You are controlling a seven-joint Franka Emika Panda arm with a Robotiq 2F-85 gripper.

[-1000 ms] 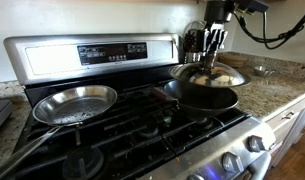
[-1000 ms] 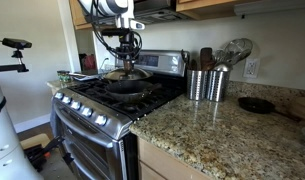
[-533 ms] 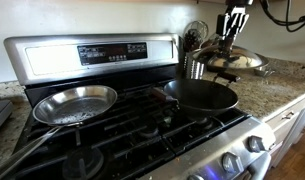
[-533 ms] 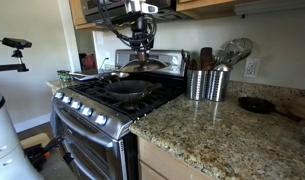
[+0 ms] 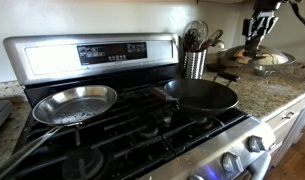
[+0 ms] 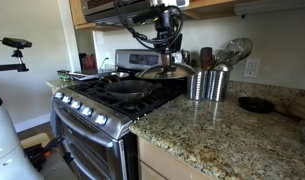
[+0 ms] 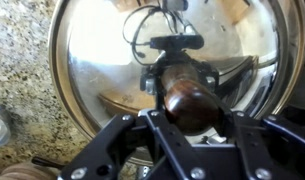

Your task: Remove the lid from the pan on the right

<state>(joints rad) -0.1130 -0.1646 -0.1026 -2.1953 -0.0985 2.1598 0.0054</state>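
Wrist view: jaws pinch the lid by its knob; we should carry it level, clear of the pan.

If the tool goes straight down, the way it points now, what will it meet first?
The tool is shut on the lid, so the lid travels with it. Below, the granite counter probably comes first; depth is unclear.

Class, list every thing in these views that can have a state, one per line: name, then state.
lid: off the pan, held in the air by its knob.
pan: uncovered, empty, on the stove.
gripper: shut on the lid's knob.
steel pan: uncovered, on the stove.
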